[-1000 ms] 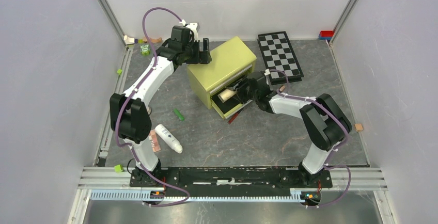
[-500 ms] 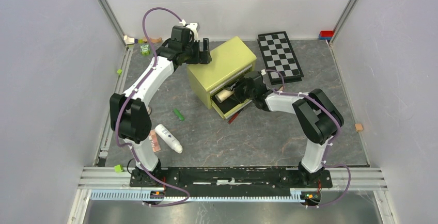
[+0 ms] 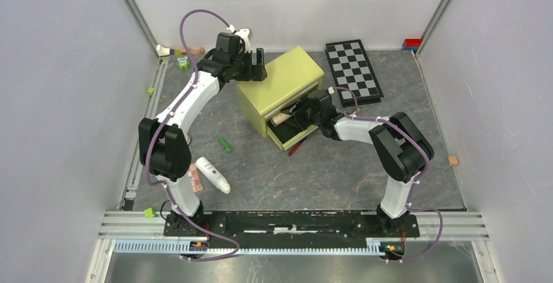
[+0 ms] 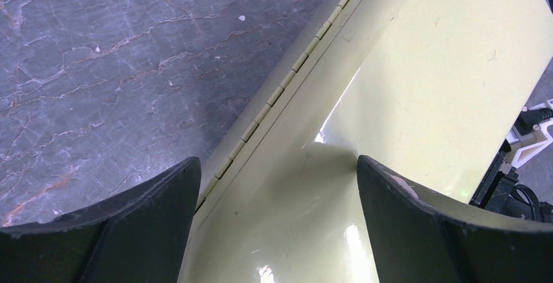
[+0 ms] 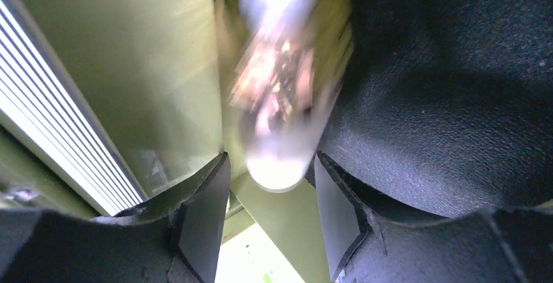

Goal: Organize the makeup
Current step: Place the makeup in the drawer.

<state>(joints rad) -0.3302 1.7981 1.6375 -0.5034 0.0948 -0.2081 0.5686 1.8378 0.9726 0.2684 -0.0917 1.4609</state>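
**Left hand** (image 4: 277,162): fingers spread wide over the hinged rear edge of the yellow-green drawer box (image 3: 279,77), with nothing between them. One finger hangs over the box top, the other over the counter (image 4: 98,68) behind it.

**Right hand** (image 5: 271,159): sits inside the open lower drawer (image 3: 282,138), fingers partly apart. They bracket the end of the beige gold-capped bottle (image 5: 280,94), which is blurred, so I cannot tell whether they pinch it. The drawer wall stands close on one side, leaving little side room.

**Surroundings:**
- The red stick (image 3: 295,147) lies on the counter at the drawer front, partly under it.
- The checkerboard (image 3: 354,71) lies near the box, just behind the right arm.
- Left of the box are a small green item (image 3: 225,145), the white tube (image 3: 213,174) and the pink-brown palette (image 3: 194,180). The palette is against the left arm's lower link.
- The widest bare stretch of counter is front-right, between the right arm and the near rail.
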